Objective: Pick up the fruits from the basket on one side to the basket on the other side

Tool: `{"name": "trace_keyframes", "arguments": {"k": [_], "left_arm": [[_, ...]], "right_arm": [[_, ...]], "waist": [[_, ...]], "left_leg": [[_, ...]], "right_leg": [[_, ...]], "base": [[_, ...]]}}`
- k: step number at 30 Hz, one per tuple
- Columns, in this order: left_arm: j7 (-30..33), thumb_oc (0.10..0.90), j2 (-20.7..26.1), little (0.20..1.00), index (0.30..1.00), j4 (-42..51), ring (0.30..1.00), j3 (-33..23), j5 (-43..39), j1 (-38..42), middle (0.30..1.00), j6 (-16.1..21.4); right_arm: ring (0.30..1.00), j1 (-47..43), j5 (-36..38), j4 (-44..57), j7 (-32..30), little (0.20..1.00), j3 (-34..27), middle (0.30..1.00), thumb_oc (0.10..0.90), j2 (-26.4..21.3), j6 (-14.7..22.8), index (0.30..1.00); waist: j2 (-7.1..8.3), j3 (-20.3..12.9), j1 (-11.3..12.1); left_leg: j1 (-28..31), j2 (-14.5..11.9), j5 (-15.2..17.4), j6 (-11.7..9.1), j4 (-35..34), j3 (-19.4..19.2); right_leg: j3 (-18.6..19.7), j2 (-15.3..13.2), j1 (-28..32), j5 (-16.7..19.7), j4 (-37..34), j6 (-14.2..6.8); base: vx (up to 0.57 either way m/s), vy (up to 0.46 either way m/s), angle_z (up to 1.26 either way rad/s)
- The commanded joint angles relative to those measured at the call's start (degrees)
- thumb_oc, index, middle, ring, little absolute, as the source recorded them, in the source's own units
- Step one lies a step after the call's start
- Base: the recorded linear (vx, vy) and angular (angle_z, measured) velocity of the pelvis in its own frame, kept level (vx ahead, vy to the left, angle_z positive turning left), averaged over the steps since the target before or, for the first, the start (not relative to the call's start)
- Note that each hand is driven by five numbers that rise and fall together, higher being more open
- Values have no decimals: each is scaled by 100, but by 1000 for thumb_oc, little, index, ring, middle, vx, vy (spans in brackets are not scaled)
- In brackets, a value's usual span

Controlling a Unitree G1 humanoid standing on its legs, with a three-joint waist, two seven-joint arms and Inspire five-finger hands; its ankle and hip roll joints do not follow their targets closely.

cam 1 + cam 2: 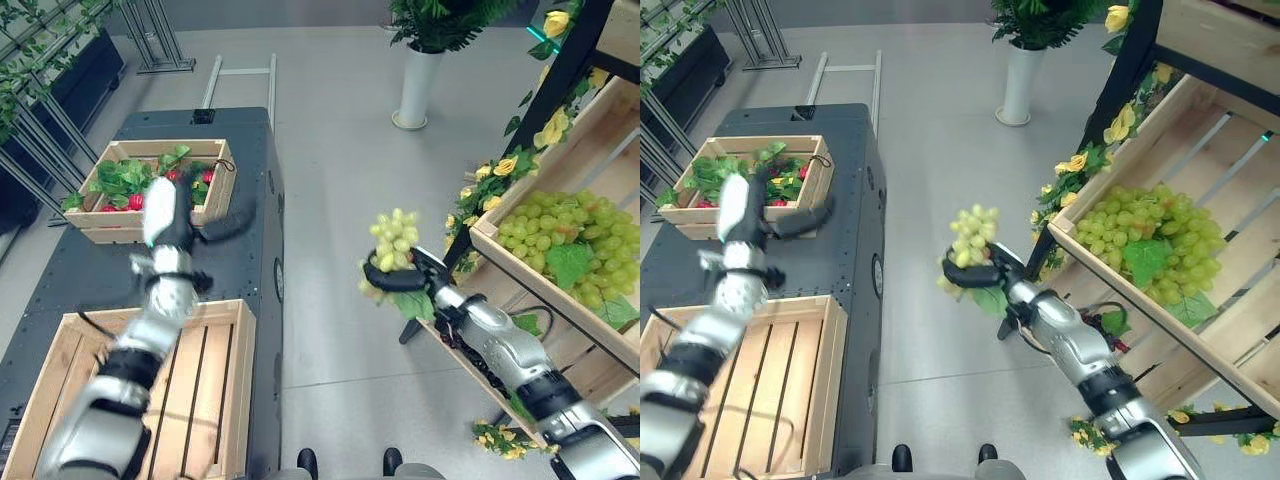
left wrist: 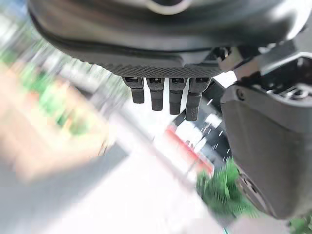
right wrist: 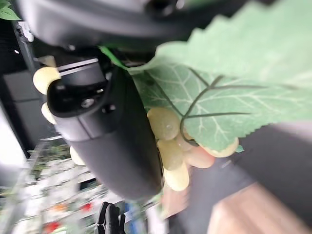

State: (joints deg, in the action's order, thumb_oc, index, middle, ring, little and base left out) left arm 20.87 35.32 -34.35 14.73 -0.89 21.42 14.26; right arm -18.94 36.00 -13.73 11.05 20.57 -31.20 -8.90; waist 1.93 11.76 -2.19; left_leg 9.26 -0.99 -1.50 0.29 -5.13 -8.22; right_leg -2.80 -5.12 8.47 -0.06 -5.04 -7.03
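Right wrist view — right hand (image 3: 107,136) clasps pale green grapes (image 3: 170,146), leaf attached; left hand (image 2: 161,92) straight-fingered, empty.

Head stereo pair looks steeply down, sharing black table (image 1: 245,250) at 9 o'clock, shelf crate (image 1: 1200,330) at 3. Wrist cams sit tight on their hands.
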Motion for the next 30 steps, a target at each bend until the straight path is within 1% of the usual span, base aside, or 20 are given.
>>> {"name": "trace_keyframes", "arguments": {"k": [1, 2, 3, 4, 5, 6, 7, 8, 9, 12, 14, 15, 19, 21, 23, 25, 27, 28, 29, 30], "left_arm": [[142, 800, -15, 900, 900, 40, 900, -184, 71, 346, 900, 892], [44, 800, -170, 900, 900, -27, 900, -151, -24, 159, 900, 882], [16, 800, -326, 900, 900, -57, 900, -174, -89, -23, 900, 949], [17, 800, -328, 900, 900, -56, 900, -172, -88, -25, 900, 949], [-76, 800, -537, 900, 900, -119, 900, -234, -132, -248, 900, 1042], [-192, 800, -680, 900, 900, -161, 900, -259, -165, -408, 900, 1111], [-211, 800, -707, 900, 900, -168, 900, -260, -180, -442, 900, 1121], [-240, 800, -824, 900, 900, -185, 900, -268, -207, -571, 900, 1140], [-281, 800, -1039, 900, 900, -261, 900, -254, -342, -709, 900, 1100], [-312, 800, -1321, 900, 900, -487, 900, -246, -432, -794, 900, 1106], [-443, 800, -1478, 900, 900, -713, 900, -183, -432, -820, 900, 1153], [-480, 800, -1529, 900, 900, -778, 900, -120, -421, -837, 900, 1131], [-561, 800, -1602, 900, 900, -875, 900, 19, -278, -841, 900, 1080], [-597, 800, -1610, 900, 900, -910, 900, 132, -339, -885, 900, 1009], [-616, 800, -1617, 900, 900, -995, 900, 160, -395, -899, 900, 978], [-646, 800, -1593, 900, 900, -1048, 900, 185, -424, -916, 900, 945], [-654, 800, -1565, 900, 900, -1098, 900, 230, -437, -912, 900, 931], [-668, 800, -1553, 900, 900, -1113, 900, 261, -443, -896, 900, 910], [-702, 800, -1541, 900, 900, -1141, 900, 294, -441, -888, 900, 895], [-702, 800, -1540, 900, 900, -1145, 900, 303, -440, -892, 900, 897]], "right_arm": [[300, -218, -470, 820, 494, 300, -646, 300, 400, -153, 1107, 300], [300, -67, -703, 1047, 461, 300, -770, 300, 400, -340, 1176, 300], [300, 112, -841, 1240, 454, 300, -941, 300, 400, -498, 1176, 300], [300, 118, -842, 1245, 454, 300, -944, 300, 400, -500, 1174, 300], [300, 343, -1073, 1385, 412, 300, -1173, 300, 400, -644, 1215, 300], [300, 516, -1112, 1495, 419, 300, -1375, 300, 400, -762, 1238, 300], [300, 559, -1125, 1518, 420, 300, -1418, 300, 400, -786, 1252, 300], [300, 715, -1188, 1588, 417, 300, -1595, 300, 400, -858, 1305, 300], [300, 885, -1280, 1707, 373, 300, -1863, 300, 400, -965, 1338, 300], [300, 1052, -1216, 1875, 326, 300, -2209, 300, 400, -1109, 1433, 300], [300, 1116, -1142, 2036, 118, 300, -2532, 300, 400, -1243, 1503, 300], [300, 1162, -1080, 2083, 40, 300, -2708, 300, 400, -1308, 1550, 300], [300, 1221, -976, 2173, -190, 300, -3090, 300, 400, -1463, 1651, 300], [300, 1259, -911, 2225, -297, 300, -3374, 300, 400, -1603, 1760, 300], [300, 1252, -830, 2229, -250, 300, -3583, 300, 400, -1745, 1778, 300], [300, 1235, -805, 2237, -264, 300, -3659, 300, 400, -1859, 1794, 300], [300, 1143, -958, 2174, -418, 300, -3725, 300, 400, -2086, 1900, 300], [300, 1080, -1160, 2112, -573, 300, -3747, 300, 400, -2189, 1986, 300], [300, 1019, -1524, 2024, -761, 300, -3762, 300, 400, -2314, 2157, 300], [300, 999, -1512, 2001, -784, 300, -3769, 300, 400, -2375, 2167, 300]], "waist": [[-42, -821, -152], [-4, -805, -215], [24, -794, -266], [22, -797, -262], [49, -778, -329], [68, -752, -383], [71, -747, -390], [90, -728, -432], [125, -695, -497], [173, -650, -602], [227, -636, -704], [249, -630, -758], [297, -624, -876], [317, -629, -956], [323, -645, -1010], [335, -652, -1042], [362, -662, -1055], [374, -668, -1053], [385, -676, -1053], [387, -681, -1054]], "left_leg": [[-6, 220, 486, 36, 13, 185], [9, 215, 498, 48, 13, 129], [14, 207, 506, 56, 13, 81], [15, 206, 507, 56, 13, 78], [24, 191, 516, 64, 13, 9], [36, 178, 523, 74, 13, -54], [39, 175, 525, 76, 13, -68], [46, 163, 529, 82, 13, -116], [55, 143, 550, 96, 13, -191], [64, 125, 571, 110, 13, -276], [74, 114, 593, 114, 13, -364], [73, 108, 600, 113, 13, -409], [63, 89, 622, 110, 13, -514], [58, 71, 638, 102, 13, -597], [52, 57, 648, 95, 13, -662], [46, 54, 644, 92, 13, -694], [29, 44, 643, 86, 13, -732], [20, 40, 646, 85, 13, -741], [11, 40, 652, 88, 13, -744], [10, 40, 653, 89, 13, -745]], "right_leg": [[74, 468, -142, 105, 4, 393], [121, 474, -154, 121, 4, 371], [166, 482, -171, 138, 4, 355], [169, 483, -171, 138, 4, 355], [220, 495, -189, 156, 4, 342], [267, 507, -204, 176, 4, 333], [281, 511, -207, 181, 4, 331], [320, 521, -220, 196, 7, 328], [395, 548, -248, 210, 22, 321], [490, 581, -281, 234, 34, 311], [615, 615, -311, 269, 26, 295], [683, 633, -334, 291, 25, 287], [841, 676, -385, 342, 4, 259], [948, 709, -427, 372, 4, 236], [1015, 731, -466, 398, 4, 220], [1060, 745, -489, 416, 4, 213], [1091, 760, -519, 430, 4, 209], [1097, 770, -531, 436, 4, 203], [1111, 780, -540, 434, 4, 201], [1115, 784, -542, 435, 4, 200]], "base": [[-2, 52, -32], [-1, 52, -32], [-1, 50, -29], [3, 53, -20], [7, 54, -15], [7, 59, -14], [4, 40, -15], [1, 35, -27], [1, 36, -31], [-1, 18, -24], [8, 10, -20], [9, 12, -23], [8, 10, -17], [18, 13, -26], [24, 11, -10], [13, 1, -21], [-4, -8, -14], [-9, -11, -6], [-6, -8, -8], [-3, 1, -14]]}}
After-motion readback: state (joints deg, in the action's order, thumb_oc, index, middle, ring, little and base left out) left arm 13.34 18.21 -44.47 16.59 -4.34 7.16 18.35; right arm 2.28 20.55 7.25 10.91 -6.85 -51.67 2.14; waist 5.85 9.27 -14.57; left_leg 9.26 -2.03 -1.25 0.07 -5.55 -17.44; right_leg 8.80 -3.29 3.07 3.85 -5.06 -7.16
